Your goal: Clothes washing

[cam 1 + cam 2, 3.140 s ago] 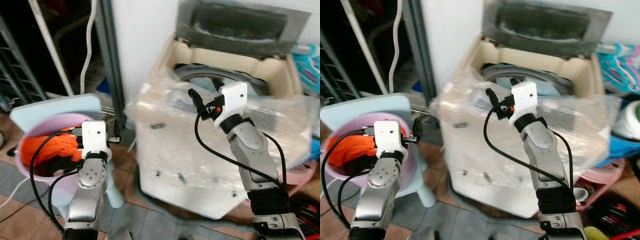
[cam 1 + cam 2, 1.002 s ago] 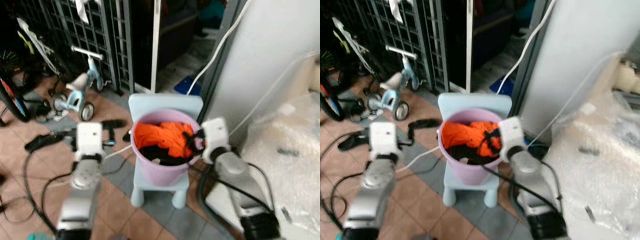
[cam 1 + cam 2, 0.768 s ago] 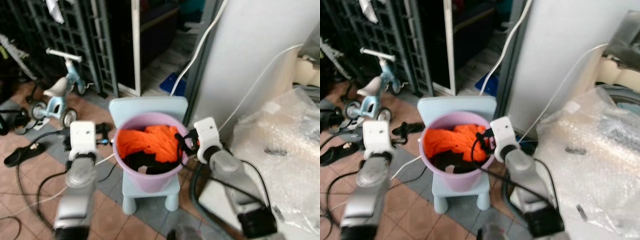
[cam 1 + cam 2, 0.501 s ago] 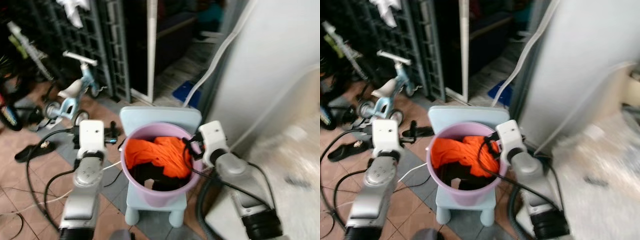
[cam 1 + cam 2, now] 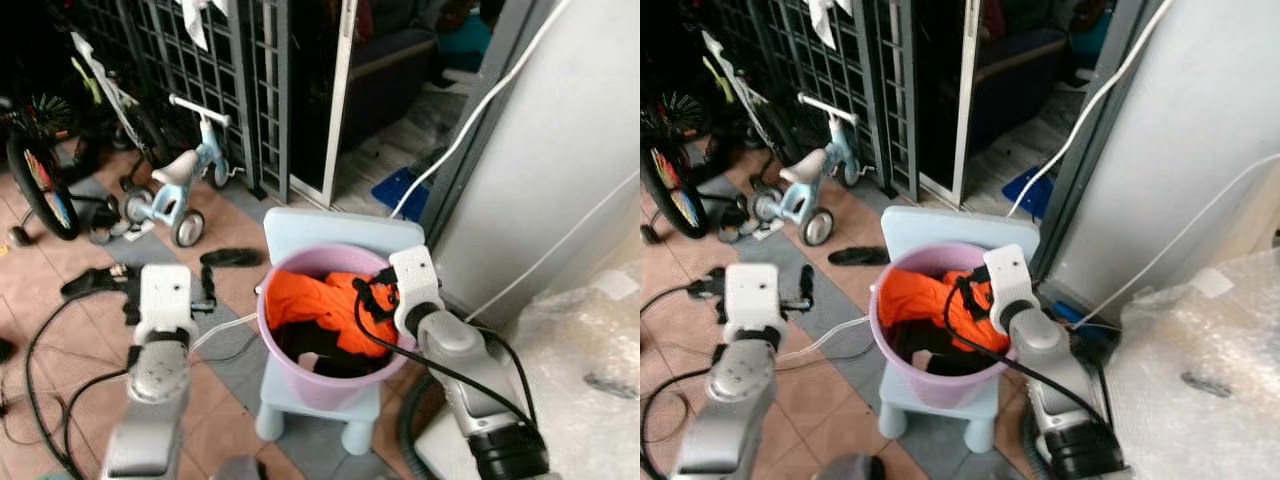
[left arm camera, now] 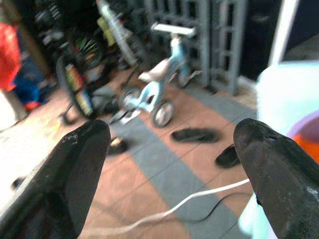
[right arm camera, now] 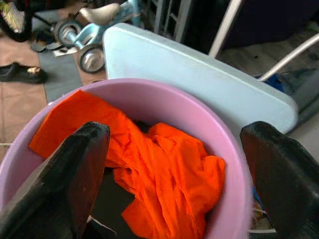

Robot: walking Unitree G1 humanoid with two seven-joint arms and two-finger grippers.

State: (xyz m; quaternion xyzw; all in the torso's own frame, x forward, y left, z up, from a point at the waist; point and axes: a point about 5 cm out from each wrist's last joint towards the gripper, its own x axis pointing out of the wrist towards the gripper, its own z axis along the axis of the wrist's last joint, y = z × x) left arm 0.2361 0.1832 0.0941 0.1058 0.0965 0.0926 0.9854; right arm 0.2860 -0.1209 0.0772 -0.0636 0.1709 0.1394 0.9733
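Observation:
A lilac bucket [image 5: 330,388] stands on a small light-blue chair [image 5: 340,233]. It holds an orange garment [image 5: 312,305] lying over a dark one [image 5: 322,352]. My right gripper [image 5: 375,297] hovers at the bucket's right rim, pointing in over the clothes. In the right wrist view it is open [image 7: 172,164], its fingers spread on either side of the orange garment [image 7: 164,174] and touching nothing. My left gripper [image 5: 168,290] is open and empty above the floor, left of the bucket. It points toward the tricycle [image 6: 164,74].
The washing machine, wrapped in bubble wrap [image 5: 590,370], is at the lower right, beside a white wall [image 5: 560,150]. A child's tricycle [image 5: 185,175], a bicycle wheel [image 5: 35,185], slippers [image 5: 230,257] and loose cables [image 5: 40,350] lie on the tiled floor. Metal grilles stand behind.
The view has swung from the washing machine to the bucket. My right gripper left the machine and now sits at the bucket's rim. The left arm has moved from the right edge to the left of the bucket.

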